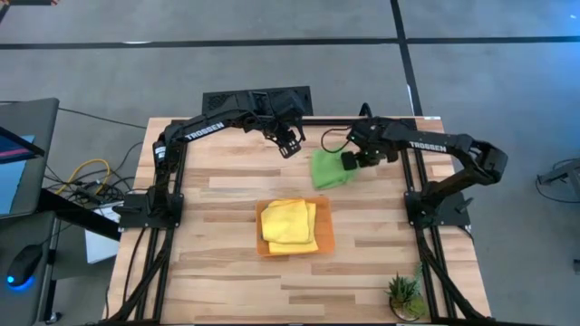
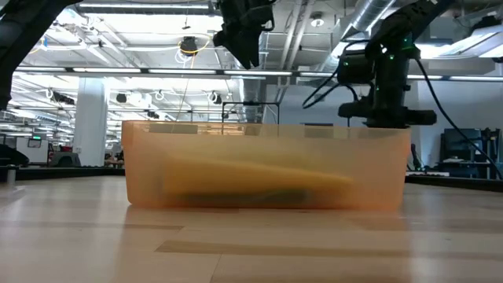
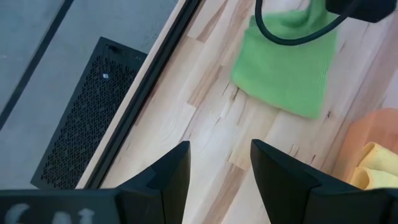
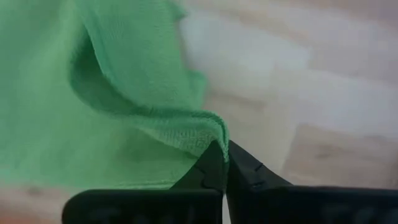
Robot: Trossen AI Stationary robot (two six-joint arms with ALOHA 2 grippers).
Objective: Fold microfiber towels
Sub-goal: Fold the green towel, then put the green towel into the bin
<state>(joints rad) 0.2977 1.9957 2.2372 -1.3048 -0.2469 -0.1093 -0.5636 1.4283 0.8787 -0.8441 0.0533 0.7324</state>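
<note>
Wooden tabletop (image 1: 227,195) carries your orange tray (image 1: 326,237) with 2 yellow towels (image 1: 288,225) folded inside. Beyond the tray, toward the far edge, lies the lime green towel (image 1: 328,170). Your right gripper (image 4: 225,163) is pinched closed on that towel's edge. Your left gripper (image 1: 288,145) hangs just beside the green towel, fingers (image 3: 169,177) spread and empty.

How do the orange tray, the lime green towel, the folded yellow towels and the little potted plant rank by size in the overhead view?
1. orange tray, largest.
2. yellow towels, lying in the tray, nearly filling it.
3. lime green towel, partly hidden under the right gripper, so its place is unsure.
4. potted plant, smallest.
</note>
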